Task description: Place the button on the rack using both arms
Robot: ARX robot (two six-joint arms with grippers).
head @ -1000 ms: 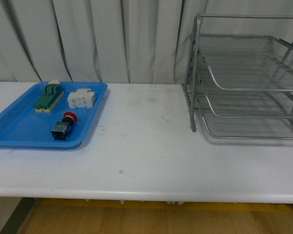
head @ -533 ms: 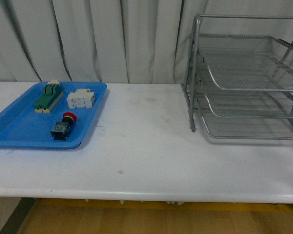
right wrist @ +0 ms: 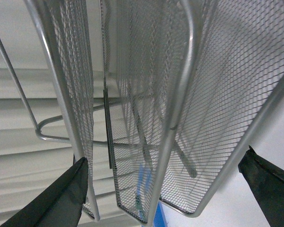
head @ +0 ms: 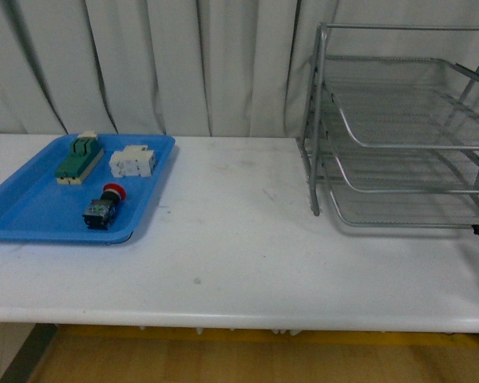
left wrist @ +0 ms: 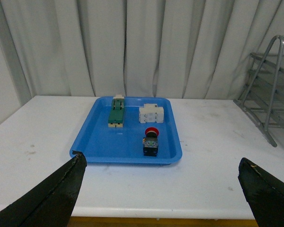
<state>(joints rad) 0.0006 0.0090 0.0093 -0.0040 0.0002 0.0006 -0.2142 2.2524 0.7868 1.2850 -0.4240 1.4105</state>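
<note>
**Jaws spread and empty, button lying untouched in the tray**

Jaws wide apart on the left gripper (left wrist: 159,161) and on the right gripper (right wrist: 164,158), with nothing pinched in either.

Button (head: 104,206) on its side inside the blue tray (head: 32,211), close to the tray's near rim, red cap turned toward the tray's far wall. Touched by nothing. Deeper in the tray and apart from the button: green-and-cream switch block (head: 79,158), and beside it the white blocky component (head: 132,162). Past the tray's right rim, a stretch of bare white table (head: 239,239), then the rack (head: 415,148), well apart from the tray.

Left gripper facing the tray from its near side, well short of the rim. Right gripper far from the tray, close up against the rack's mesh trays.

Judging from this, reach for the button not yet begun. To do it well:

- Bring the left gripper in over the tray's near rim.
- Keep the jaws spread until they straddle the black-and-blue body rather than the round cap, which probably slips.
- Close squarely across the flat sides.
- Stay short of the two parts deeper in the tray.
- Lift clear of the tray's rim before swinging out past its right side.
- Probably best to steady the rack with the right gripper meanwhile.
</note>
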